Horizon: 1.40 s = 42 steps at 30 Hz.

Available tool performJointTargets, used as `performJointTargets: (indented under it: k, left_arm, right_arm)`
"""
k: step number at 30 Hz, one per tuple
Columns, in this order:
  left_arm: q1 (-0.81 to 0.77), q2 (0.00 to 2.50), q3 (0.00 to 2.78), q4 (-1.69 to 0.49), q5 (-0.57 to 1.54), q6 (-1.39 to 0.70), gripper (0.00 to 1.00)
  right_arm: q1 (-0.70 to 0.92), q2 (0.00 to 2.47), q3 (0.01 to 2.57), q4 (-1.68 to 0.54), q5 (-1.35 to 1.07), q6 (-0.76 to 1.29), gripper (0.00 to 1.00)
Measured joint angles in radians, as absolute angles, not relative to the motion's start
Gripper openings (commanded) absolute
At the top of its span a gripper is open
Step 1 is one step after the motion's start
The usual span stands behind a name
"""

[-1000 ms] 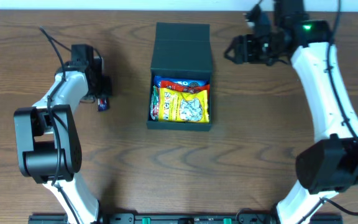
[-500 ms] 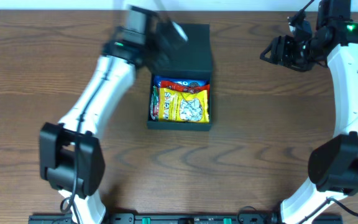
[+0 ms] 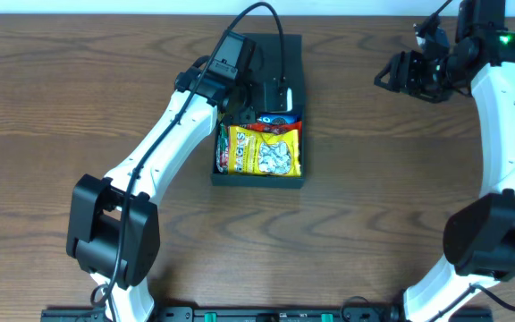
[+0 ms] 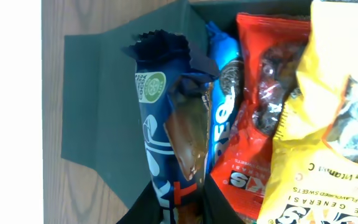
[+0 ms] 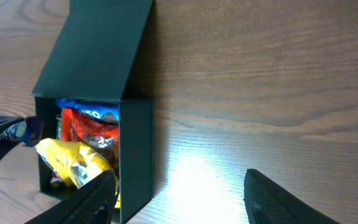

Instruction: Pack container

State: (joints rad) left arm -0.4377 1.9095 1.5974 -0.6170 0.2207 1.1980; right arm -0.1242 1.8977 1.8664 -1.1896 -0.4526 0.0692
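The dark teal container (image 3: 257,180) stands at the table's middle, its flap lid (image 3: 289,63) open flat behind it. Inside lie a yellow packet (image 3: 265,150), a red packet (image 3: 280,124) and a blue cookie packet (image 4: 224,118). My left gripper (image 3: 249,100) hovers over the box's back left part. In the left wrist view it (image 4: 180,208) is shut on a dark blue snack bar (image 4: 166,124) that points over the lid (image 4: 98,106). My right gripper (image 3: 390,76) is open and empty at the far right. The right wrist view (image 5: 179,199) shows bare table between its fingers, right of the container (image 5: 135,155).
Brown wooden table (image 3: 374,206). The left arm's links (image 3: 159,152) stretch diagonally from the front left to the box. The right arm (image 3: 508,134) runs along the right edge. The table's far edge lies just behind the lid.
My left arm swung from the table's left side across to the container, carrying the dark blue bar, and now sits over the box's back. My right gripper moved right earlier, then held still.
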Motion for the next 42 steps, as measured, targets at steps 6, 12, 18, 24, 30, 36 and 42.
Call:
performJointTargets:
  k: [6,12,18,24,30,36,42]
  left_arm:
    - [-0.438,1.909,1.597,-0.514,0.233,1.144,0.95]
    - [-0.437,1.907,1.601,-0.348,0.201,0.916,0.69]
    - [-0.392,1.839,1.618,-0.340,0.107,0.747,0.06]
    - [-0.270,1.773,1.645,-0.449,0.093,0.683,0.06]
    - [-0.197,1.810,1.646,-0.464,0.132,0.442,0.06]
    - [-0.042,2.006,1.652,-0.437,0.290,0.122,0.06]
    - [-0.024,2.164,1.652,-0.408,0.389,-0.100,0.06]
  right_arm:
    - [-0.124,1.898,1.866,-1.189,-0.453,0.067,0.66]
    - [-0.124,1.898,1.866,-1.184,-0.453,0.062,0.06]
    - [-0.110,1.898,1.856,-1.094,-0.452,0.060,0.01]
    - [-0.031,1.934,1.804,-0.970,-0.477,0.087,0.01]
    - [0.007,2.106,1.786,-0.864,-0.604,0.176,0.02]
    - [0.005,2.242,1.778,-0.794,-0.697,0.267,0.02]
    - [0.005,2.318,1.778,-0.725,-0.776,0.336,0.02]
